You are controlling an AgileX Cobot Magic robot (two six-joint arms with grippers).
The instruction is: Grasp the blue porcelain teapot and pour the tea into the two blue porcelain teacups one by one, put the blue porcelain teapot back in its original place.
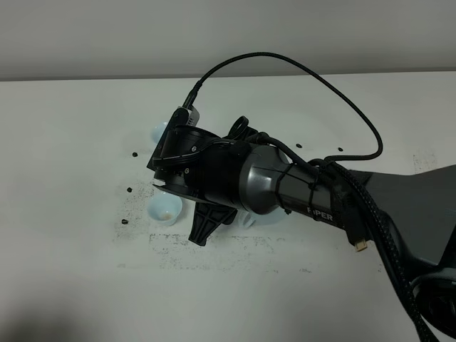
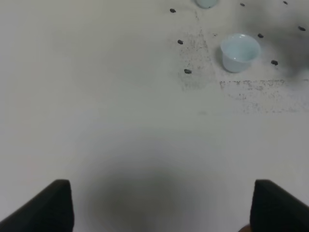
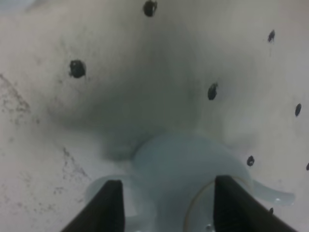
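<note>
The blue porcelain teapot (image 3: 178,164) fills the space between my right gripper's (image 3: 169,183) two fingers, blurred and tilted over the table. From the high view my right arm (image 1: 242,178) reaches across the middle and hides most of the teapot; only a pale sliver (image 1: 251,218) shows under it. One teacup (image 1: 162,209) (image 2: 240,50) sits just below the wrist with a tan spot inside. The other teacup (image 1: 158,131) (image 2: 206,3) peeks out behind the wrist. My left gripper (image 2: 161,208) hangs open over bare table, apart from the cups.
Small black dots (image 1: 128,190) and a speckled grey smudge (image 1: 214,246) mark the white table around the cups. A black cable (image 1: 285,64) loops up from the right wrist. The table ends at a wall (image 1: 228,35) at the far side.
</note>
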